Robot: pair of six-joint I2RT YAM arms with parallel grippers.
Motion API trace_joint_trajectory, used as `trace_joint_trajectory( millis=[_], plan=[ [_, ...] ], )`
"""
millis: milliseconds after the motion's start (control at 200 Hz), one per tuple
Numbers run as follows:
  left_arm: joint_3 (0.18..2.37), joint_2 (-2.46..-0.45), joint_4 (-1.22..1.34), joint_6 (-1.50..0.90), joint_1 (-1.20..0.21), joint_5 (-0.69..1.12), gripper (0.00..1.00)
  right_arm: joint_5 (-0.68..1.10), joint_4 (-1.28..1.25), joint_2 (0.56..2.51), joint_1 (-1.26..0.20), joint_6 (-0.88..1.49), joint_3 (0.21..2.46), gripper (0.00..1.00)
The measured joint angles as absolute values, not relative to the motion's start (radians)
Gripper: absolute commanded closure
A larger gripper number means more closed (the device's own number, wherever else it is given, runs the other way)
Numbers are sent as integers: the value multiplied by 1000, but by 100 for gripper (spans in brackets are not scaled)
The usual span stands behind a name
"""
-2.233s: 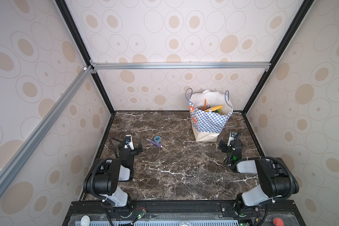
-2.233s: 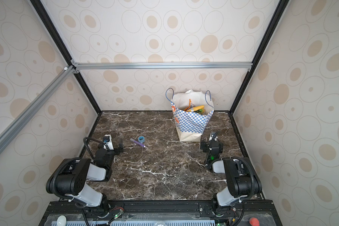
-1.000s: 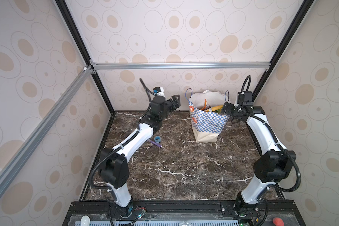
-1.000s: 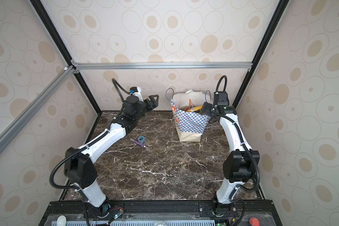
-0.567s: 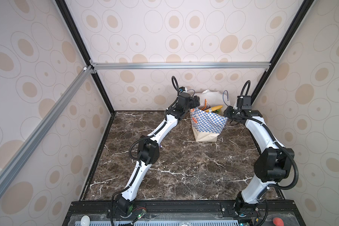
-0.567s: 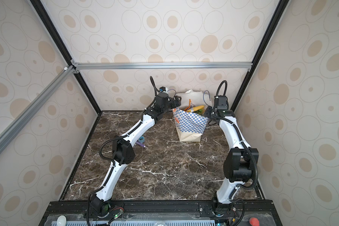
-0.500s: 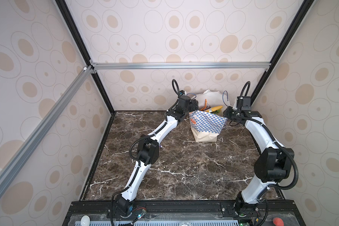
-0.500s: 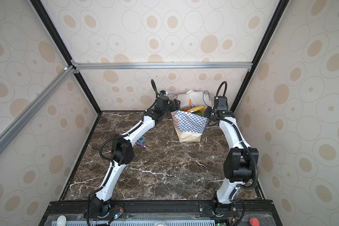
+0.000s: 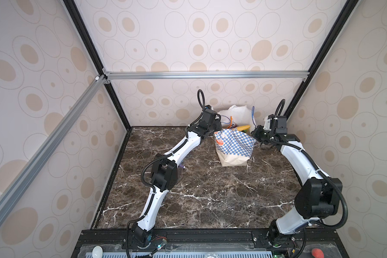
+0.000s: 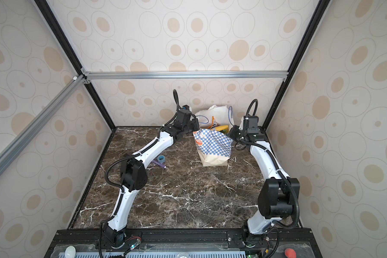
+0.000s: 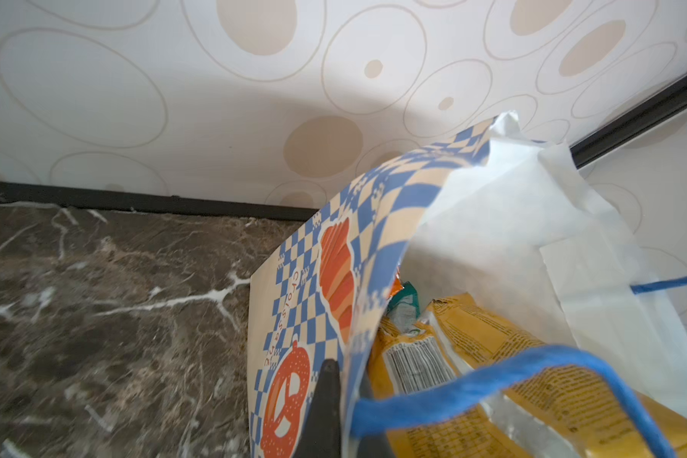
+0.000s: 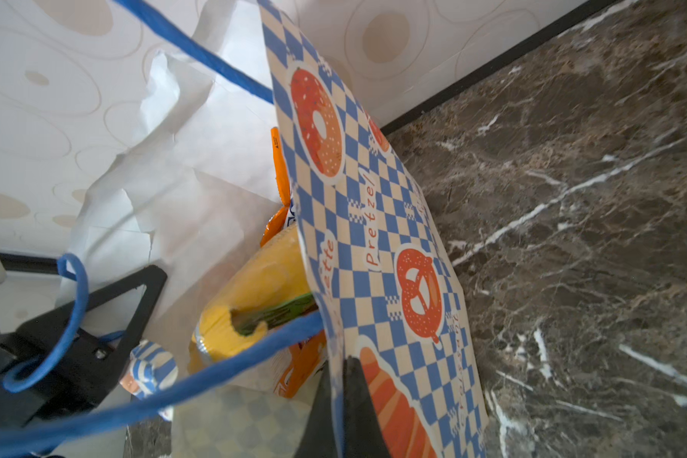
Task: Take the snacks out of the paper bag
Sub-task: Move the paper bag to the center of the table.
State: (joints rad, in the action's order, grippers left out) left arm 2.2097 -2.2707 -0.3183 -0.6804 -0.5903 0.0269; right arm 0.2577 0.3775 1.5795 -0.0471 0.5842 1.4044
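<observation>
In both top views the bag (image 9: 235,146) stands at the back of the table (image 9: 206,201), between the two grippers. The left gripper (image 9: 217,131) is at one top corner of the bag. The right gripper (image 9: 254,136) is at the other top corner. Both touch the rim of the front wall. The bag's mouth is open, and the snacks (image 9: 243,127) peek out just behind the jaws, inside the bag. The jaws look very small here, so it is hard to tell how they stand. In a top view a tape roll (image 10: 161,158) and a pen (image 10: 159,164) lie on the table, well away from both grippers.

In the left wrist view the left gripper (image 11: 344,400) has its jaws pressed together on the bag's (image 11: 326,285) checked wall. One finger is outside the bag and one is inside, with the paper pinched between them. Yellow snacks (image 11: 472,337) sit just past the inside finger, down in the bag. A blue handle (image 11: 492,378) loops over them.

In the right wrist view the right gripper (image 12: 340,400) pinches the bag (image 12: 373,222) the same way, with paper between its two fingers. A yellow snack and orange snacks (image 12: 254,289) sit in the bag, just beside the inside finger.
</observation>
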Motion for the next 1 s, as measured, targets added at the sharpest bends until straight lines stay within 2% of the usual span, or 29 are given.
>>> trace_joint_trajectory(
  millis=[295, 345, 435, 515, 610, 800, 1000],
  plan=[
    [1695, -1848, -311, -657, -579, -15, 100, 245, 394, 1399, -249, 639, 1228, 92],
    [1589, -1764, -296, -658, -577, -29, 90, 240, 392, 1377, -282, 647, 1205, 88],
    [1436, -1633, -263, -668, -571, -52, 73, 228, 375, 1345, -332, 662, 1174, 74],
    [1364, -1570, -241, -683, -562, -55, 46, 223, 376, 1326, -361, 675, 1168, 63],
    [1341, -1541, -210, -689, -555, -51, 30, 200, 393, 1303, -374, 665, 1173, 57],
    [1340, -1456, -188, -671, -551, -47, 14, 59, 493, 1213, -385, 619, 1234, 52],
    [1333, -1228, -167, -596, -551, -16, 7, -86, 588, 1168, -530, 508, 1436, 53]
  ],
)
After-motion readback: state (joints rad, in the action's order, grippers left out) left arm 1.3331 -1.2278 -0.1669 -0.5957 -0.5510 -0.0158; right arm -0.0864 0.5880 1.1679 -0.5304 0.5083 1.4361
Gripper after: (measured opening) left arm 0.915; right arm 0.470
